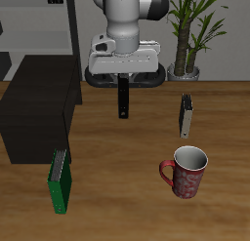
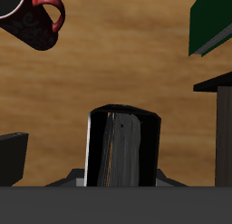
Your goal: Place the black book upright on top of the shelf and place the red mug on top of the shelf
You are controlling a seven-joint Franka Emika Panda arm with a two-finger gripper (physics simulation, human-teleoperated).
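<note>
My gripper is shut on the black book, which hangs upright above the wooden table, a little way off the shelf's near corner. In the wrist view the black book fills the middle, its pale page edge showing along one side. The shelf is a big dark cabinet with a flat bare top. Nearer the table's front edge the red mug stands upright with its handle facing the shelf side; the wrist view also catches the red mug.
A green book stands in front of the shelf near the front edge. Farther back than the mug stands a grey-and-white book. A potted plant is at the back.
</note>
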